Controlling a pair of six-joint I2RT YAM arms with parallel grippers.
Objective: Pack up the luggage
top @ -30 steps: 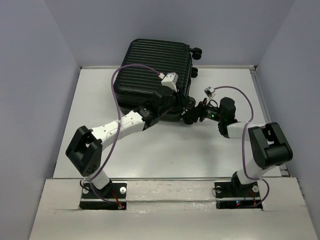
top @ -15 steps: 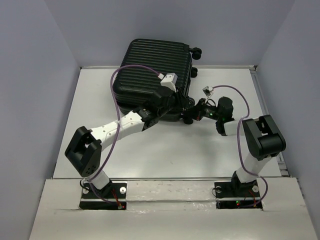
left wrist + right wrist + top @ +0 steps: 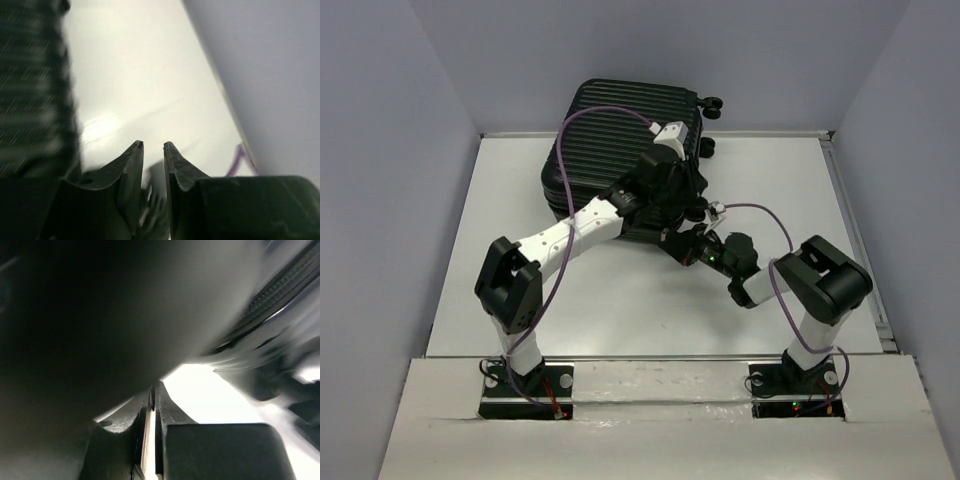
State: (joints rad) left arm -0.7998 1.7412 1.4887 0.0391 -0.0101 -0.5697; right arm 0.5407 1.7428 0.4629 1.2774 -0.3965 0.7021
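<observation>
The luggage is a black ribbed suitcase lying closed at the back of the table, its wheels at the far right. My left gripper hangs over its right edge. In the left wrist view the ribbed shell is a blur on the left, and the gripper shows a narrow gap with bare table between the tips. Something dark and smeared lies deeper between the jaws. My right gripper sits at the luggage's near right corner. In the right wrist view that gripper is shut under a dark curved surface.
The white table has a raised rim along its right side and grey walls around it. Purple cables loop over the luggage and above the right arm.
My right gripper has shut and moved left and nearer, to the luggage's near right corner. The left arm has swung further over the luggage. The luggage has turned slightly.
</observation>
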